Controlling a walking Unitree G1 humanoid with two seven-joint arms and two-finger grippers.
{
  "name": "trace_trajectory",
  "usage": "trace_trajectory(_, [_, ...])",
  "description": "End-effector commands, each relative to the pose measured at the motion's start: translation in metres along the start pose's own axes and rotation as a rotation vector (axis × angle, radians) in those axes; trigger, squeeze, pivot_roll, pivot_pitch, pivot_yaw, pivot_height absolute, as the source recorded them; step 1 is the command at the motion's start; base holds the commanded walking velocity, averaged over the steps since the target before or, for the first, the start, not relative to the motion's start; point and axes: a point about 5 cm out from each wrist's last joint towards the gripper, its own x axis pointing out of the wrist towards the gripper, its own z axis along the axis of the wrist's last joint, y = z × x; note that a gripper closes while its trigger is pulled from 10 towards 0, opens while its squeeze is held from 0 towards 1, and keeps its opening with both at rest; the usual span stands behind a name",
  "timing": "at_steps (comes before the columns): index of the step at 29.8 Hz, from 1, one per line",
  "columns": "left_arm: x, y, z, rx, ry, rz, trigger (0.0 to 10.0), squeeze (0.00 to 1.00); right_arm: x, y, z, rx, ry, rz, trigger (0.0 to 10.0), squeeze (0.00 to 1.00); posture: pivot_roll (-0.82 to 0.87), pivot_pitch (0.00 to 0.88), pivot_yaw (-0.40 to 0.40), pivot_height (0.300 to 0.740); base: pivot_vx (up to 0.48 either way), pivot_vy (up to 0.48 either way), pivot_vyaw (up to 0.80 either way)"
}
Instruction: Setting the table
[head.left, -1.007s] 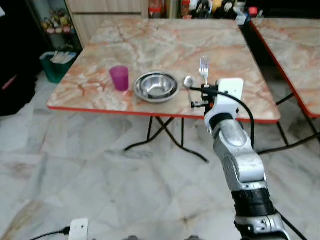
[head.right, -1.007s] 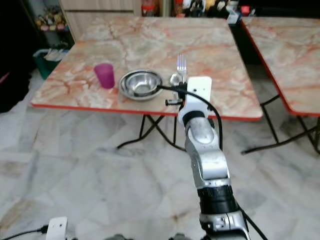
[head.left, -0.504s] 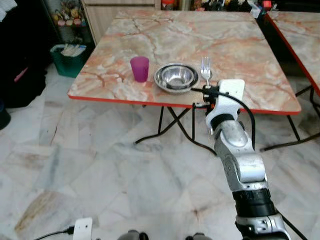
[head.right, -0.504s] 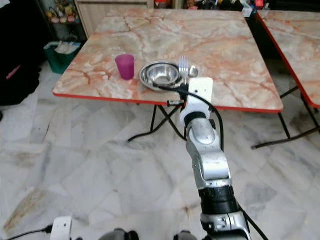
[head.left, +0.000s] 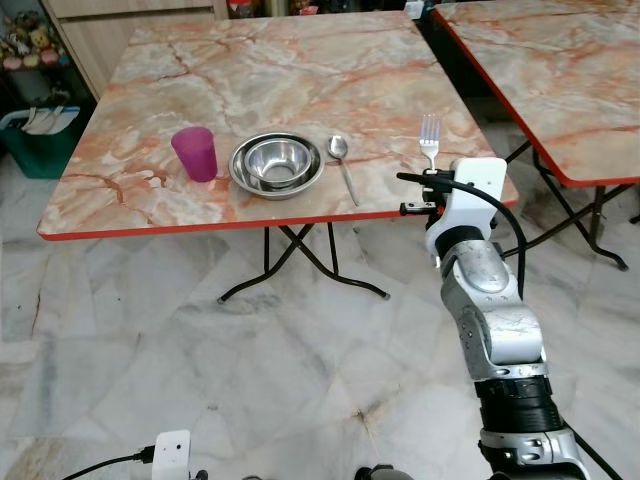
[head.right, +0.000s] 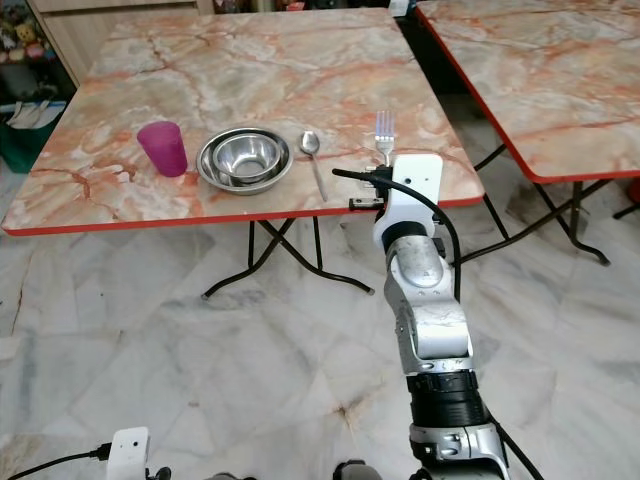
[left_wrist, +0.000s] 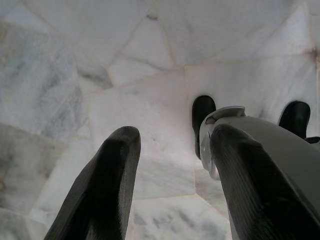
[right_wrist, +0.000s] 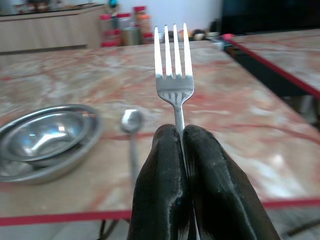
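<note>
Fork in hand at the counter (head.left: 120, 200).
My right gripper (right_wrist: 182, 131) clamps the fork (right_wrist: 174, 65) upright; steel bowl (head.left: 276, 165) and purple cup (head.left: 194, 153) look empty; left gripper (left_wrist: 170, 145) hangs apart.

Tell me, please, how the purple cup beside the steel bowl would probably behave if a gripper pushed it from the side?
The purple cup stands upright and looks taller than wide, so a high push would probably tip it. It looks like thin plastic, so probably light; a low push may slide it on the smooth marble-pattern table. It stands close to the steel bowl, which could stop it.
</note>
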Motion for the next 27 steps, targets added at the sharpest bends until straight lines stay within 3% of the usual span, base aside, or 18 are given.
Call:
trace_trajectory(1, [-0.0024, 0.0047, -0.0111, 0.006, 0.032, 0.016, 10.0, 0.0, 0.0002, 0.0036, 0.0023, -0.006, -0.003, 0.014, 10.0, 0.0, 0.03, 0.168, 0.014, 0.711, 0.274, 0.0, 0.0])
trace_trajectory(27, [-0.0015, 0.0016, -0.0067, 0.009, 0.014, 0.013, 10.0, 0.0, -0.002, -0.0006, 0.0022, -0.023, -0.001, 0.016, 10.0, 0.0, 0.02, 0.179, 0.014, 0.711, 0.278, 0.0, 0.0])
